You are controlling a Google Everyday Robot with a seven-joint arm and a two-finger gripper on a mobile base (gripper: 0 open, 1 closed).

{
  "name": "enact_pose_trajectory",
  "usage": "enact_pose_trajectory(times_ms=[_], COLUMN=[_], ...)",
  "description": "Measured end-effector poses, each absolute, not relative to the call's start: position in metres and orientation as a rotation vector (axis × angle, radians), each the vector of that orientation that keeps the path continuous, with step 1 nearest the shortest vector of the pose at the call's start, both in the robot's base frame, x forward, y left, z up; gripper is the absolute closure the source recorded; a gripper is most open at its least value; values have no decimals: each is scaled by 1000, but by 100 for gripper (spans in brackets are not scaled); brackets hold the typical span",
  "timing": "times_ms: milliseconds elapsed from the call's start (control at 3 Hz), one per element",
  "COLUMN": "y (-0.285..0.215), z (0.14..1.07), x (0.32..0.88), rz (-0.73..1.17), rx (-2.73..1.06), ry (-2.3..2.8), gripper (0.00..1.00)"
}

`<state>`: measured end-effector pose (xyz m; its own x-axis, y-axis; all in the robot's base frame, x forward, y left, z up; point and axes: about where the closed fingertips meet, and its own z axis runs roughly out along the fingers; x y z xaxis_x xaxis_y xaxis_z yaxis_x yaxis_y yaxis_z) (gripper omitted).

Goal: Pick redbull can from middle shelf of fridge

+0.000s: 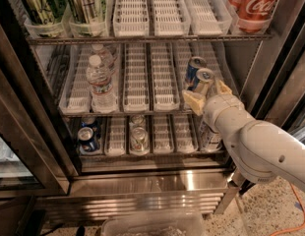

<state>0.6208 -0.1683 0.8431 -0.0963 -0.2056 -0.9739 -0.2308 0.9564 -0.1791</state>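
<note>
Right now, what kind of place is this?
Probably a shop or break-room drinks spot: a display fridge, cola cans above, water bottles on the middle shelf. The gripper is at that shelf's right side, open at the front redbull can.

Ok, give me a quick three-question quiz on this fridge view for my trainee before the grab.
1. True or false: the gripper is at the middle shelf's left lane.
2. What stands in that left lane? A water bottles B milk cartons C nothing.
3. How many blue-silver cans stand in the second lane from the right?
Key: 1 false: it is open around the front can in the second lane from the right. 2 C. 3 two.
</note>
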Motion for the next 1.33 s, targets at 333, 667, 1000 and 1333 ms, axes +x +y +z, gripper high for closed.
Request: enact_pose_trajectory(times_ms=[333, 667, 1000, 1333], y=[-167, -167, -167, -167], z=[841, 841, 841, 841], x=[624, 624, 624, 624], rz=[32, 32, 32, 33], rx=[-334, -334, -334, -335], ry=[1686, 1686, 1686, 1686], gripper=[48, 71, 94, 100])
